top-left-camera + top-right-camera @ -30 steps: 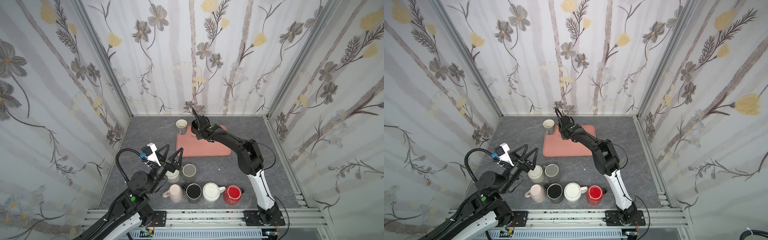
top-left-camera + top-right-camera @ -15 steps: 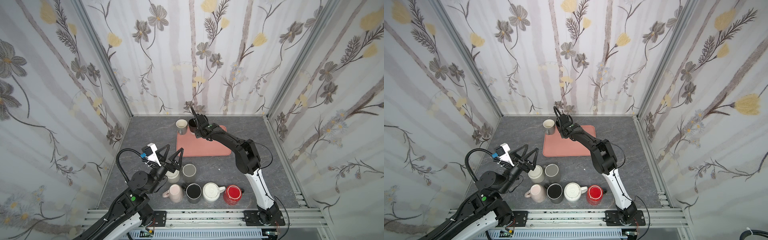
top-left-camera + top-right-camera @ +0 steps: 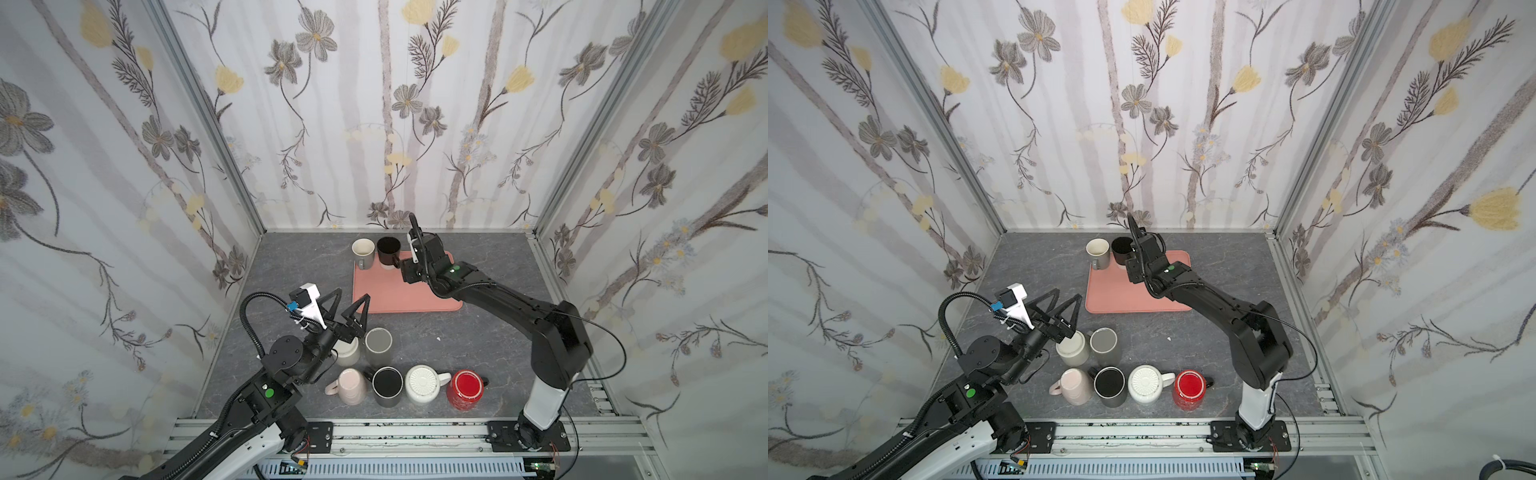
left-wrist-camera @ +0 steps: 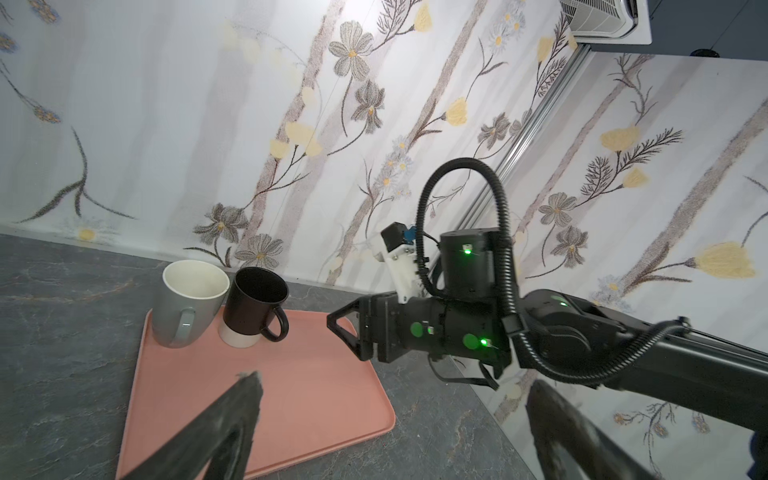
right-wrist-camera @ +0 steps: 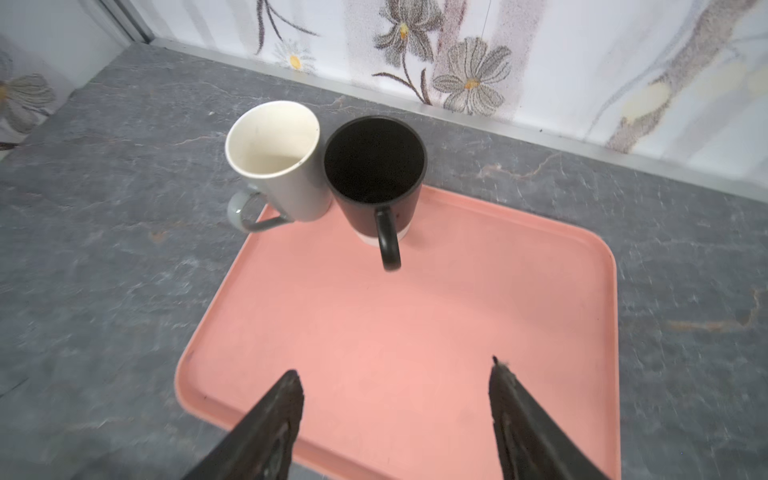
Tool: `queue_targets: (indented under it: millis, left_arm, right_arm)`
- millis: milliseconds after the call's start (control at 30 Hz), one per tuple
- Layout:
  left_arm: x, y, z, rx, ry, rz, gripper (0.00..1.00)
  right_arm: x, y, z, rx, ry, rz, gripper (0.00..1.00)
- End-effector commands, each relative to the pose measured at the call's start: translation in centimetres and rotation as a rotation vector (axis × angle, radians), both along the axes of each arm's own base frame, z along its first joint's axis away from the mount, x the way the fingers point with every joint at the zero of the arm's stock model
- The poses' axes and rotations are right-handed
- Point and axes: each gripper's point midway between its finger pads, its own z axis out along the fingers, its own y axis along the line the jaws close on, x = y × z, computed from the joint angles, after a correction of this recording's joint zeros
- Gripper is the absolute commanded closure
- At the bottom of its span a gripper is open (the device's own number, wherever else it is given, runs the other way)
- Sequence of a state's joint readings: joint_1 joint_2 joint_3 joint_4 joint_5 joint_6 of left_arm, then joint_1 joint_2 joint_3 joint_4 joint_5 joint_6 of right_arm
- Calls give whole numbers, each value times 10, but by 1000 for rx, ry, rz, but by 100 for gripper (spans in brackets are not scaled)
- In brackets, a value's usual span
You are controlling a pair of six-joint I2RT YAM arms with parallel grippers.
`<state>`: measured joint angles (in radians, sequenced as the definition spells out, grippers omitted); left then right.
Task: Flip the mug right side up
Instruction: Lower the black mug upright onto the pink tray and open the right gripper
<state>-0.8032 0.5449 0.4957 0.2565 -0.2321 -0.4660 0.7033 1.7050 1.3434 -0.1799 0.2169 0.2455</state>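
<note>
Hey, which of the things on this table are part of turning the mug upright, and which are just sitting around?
Job: black mug, upright on the tray; right end effector, open, clear of it.
Lying about: grey mug beside it; pink mug, white mug, red mug in front; left end effector, open, near those.

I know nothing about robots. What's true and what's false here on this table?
1. The black mug stands upright on the pink tray. True.
2. The right gripper is clamped on the black mug's handle. False: its jaws are open, clear of the handle.
3. A grey mug stands right beside the black mug. True.
4. The left gripper holds the red mug. False: it is open and empty; the red mug sits on the table.
</note>
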Motion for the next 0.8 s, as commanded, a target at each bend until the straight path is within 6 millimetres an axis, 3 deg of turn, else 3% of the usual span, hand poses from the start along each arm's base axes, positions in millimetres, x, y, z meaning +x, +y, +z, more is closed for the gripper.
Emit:
queue_targets:
  millis: [0,233,433,567,633,700,733,767]
  left_arm:
    - [5,-10,-2,17,35,-21,0]
    - [16,-48,-31,115,139,-113,0]
    - [19,-60,-49,140,175,-122,0]
    - [17,-59,-50,135,164,-125,0]
    - [17,-57,-50,135,162,-117,0]
    - [17,-55,-51,133,162,-112,0]
    - [17,-54,-51,133,162,-107,0]
    - [17,-53,-51,135,161,-105,0]
  right_arm:
    - [-35,-5,21,134,-25,31,27]
    - [-114,-65,-10,146,65,-4,23]
    - [-168,-96,-43,113,220,14,20]
    - [-204,-95,-49,82,329,109,19]
    - [-226,-90,-59,42,390,169,12]
    - [-239,-80,-51,39,399,214,8]
    - [-248,-74,-52,39,412,247,0]
    - [-255,-69,-54,32,424,271,0]
